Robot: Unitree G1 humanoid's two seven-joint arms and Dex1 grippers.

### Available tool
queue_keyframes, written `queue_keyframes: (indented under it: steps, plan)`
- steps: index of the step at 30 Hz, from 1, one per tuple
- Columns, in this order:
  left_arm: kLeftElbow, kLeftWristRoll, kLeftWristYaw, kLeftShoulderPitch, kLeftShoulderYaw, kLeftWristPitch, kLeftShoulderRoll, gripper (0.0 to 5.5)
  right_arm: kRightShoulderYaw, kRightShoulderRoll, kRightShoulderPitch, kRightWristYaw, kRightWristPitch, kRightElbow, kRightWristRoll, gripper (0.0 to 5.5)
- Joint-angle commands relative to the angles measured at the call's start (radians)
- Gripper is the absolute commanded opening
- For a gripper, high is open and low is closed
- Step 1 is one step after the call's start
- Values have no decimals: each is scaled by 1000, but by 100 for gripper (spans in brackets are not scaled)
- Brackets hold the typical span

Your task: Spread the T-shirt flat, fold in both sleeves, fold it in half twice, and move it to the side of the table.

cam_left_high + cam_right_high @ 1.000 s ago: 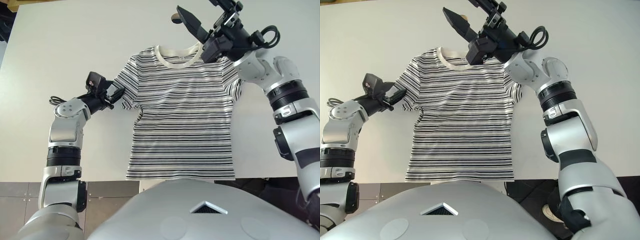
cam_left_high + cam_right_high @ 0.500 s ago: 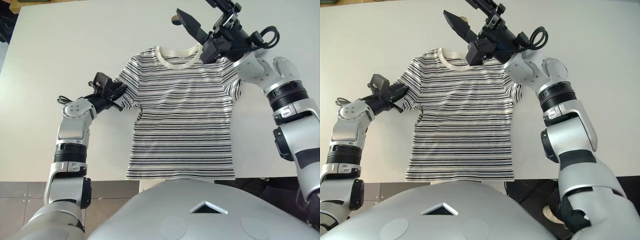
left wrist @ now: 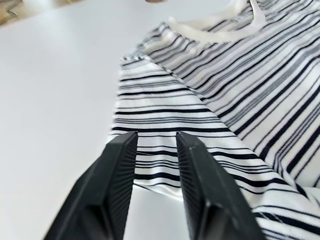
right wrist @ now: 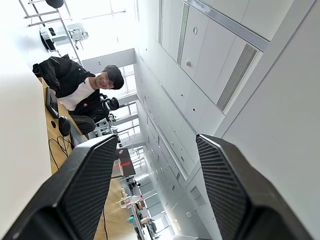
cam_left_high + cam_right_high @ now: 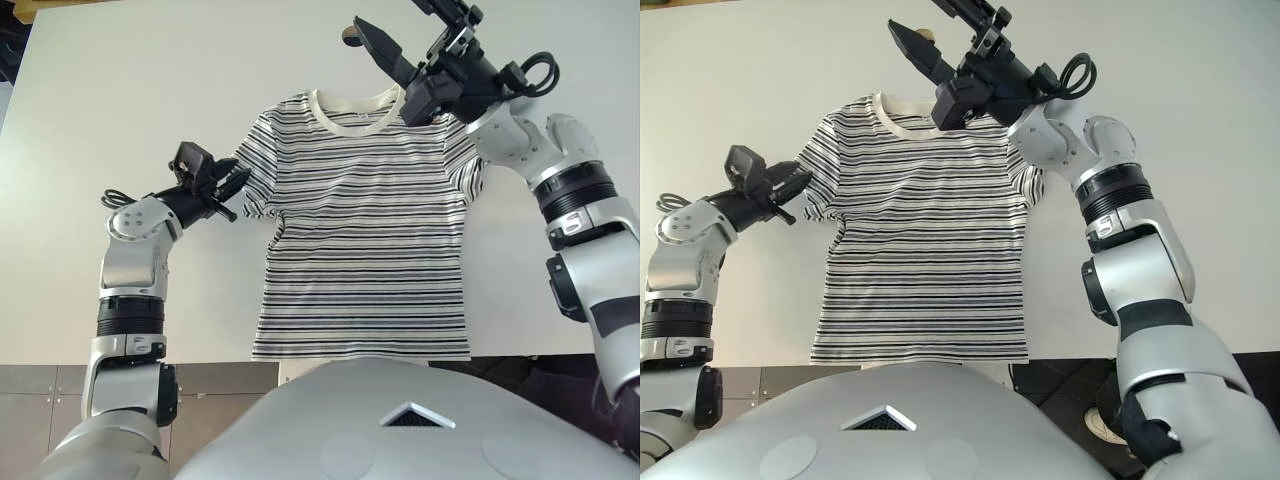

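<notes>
A black-and-white striped T-shirt (image 5: pixel 365 220) lies flat, face up, on the white table (image 5: pixel 130 90), its cream collar (image 5: pixel 352 110) at the far side. My left gripper (image 5: pixel 236 180) is low over the table at the hem of the shirt's left sleeve (image 5: pixel 256 170). It is open by a narrow gap (image 3: pixel 156 137), and the sleeve hem (image 3: pixel 150 167) shows just beyond its fingertips. My right gripper (image 5: pixel 405 28) hangs raised above the collar and right shoulder, open wide, holding nothing, and it points up into the room (image 4: pixel 155 150).
The table's near edge (image 5: pixel 200 360) runs just below the shirt's bottom hem. Bare tabletop stretches to the left of the shirt and to the right of it. A small brown object (image 5: pixel 346 38) sits at the far side behind my right gripper's finger.
My left arm swung its elbow toward the shirt and back out again, and its gripper stayed at the left sleeve hem. The right arm and the shirt have not moved.
</notes>
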Motion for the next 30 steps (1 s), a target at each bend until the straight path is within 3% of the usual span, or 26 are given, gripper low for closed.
queue_keyframes:
  steps: [1,13,20,30]
  plan:
    - [-1,13,8,-4,13,13,14,196,-4,-6,3,11,5,5,-5,292]
    - [225,68,73,-90,23,-23,-1,196,6,-7,7,14,2,11,-16,292]
    - [261,91,34,-81,-34,-27,-16,196,15,-10,7,14,3,9,-24,292]
    - [249,78,30,-80,-30,56,-15,38,22,-11,11,4,-2,-5,-53,292]
